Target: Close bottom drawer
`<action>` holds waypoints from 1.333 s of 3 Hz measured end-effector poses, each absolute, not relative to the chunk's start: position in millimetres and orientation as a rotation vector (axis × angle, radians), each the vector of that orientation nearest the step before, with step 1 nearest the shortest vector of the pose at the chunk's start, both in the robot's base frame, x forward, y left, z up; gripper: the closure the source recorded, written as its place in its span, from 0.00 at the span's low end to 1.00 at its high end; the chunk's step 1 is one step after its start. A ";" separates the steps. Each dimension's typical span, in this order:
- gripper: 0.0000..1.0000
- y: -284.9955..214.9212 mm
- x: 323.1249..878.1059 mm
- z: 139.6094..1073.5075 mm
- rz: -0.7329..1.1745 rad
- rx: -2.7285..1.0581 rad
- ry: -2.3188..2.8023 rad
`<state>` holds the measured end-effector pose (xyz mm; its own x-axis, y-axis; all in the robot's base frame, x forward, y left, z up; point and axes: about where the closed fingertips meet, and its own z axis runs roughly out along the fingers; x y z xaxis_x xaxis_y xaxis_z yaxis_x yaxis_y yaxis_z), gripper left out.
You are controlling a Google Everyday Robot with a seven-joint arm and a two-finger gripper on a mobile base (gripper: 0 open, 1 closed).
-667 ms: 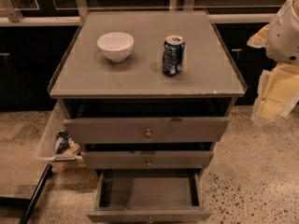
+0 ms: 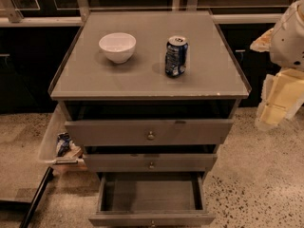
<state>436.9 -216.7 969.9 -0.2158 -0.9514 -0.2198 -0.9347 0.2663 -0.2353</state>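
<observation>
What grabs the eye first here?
The bottom drawer gapes open and empty at the frame's foot, pulled out farther than the two above it. On the cabinet top sit a white bowl at left and a blue can to its right. The pincer hangs at the right edge, beside the cabinet, clear of the drawer.

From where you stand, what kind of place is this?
Probably an office kitchen: grey cabinet with bowl and can, speckled floor, bottom drawer open. Gripper hangs at right, beside the cabinet.
</observation>
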 end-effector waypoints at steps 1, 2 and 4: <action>0.00 -219.0 427.9 934.8 -0.051 -1.743 2.226; 0.00 -227.0 411.0 865.3 -0.006 -1.783 2.245; 0.00 -244.9 391.7 788.0 0.059 -1.800 2.283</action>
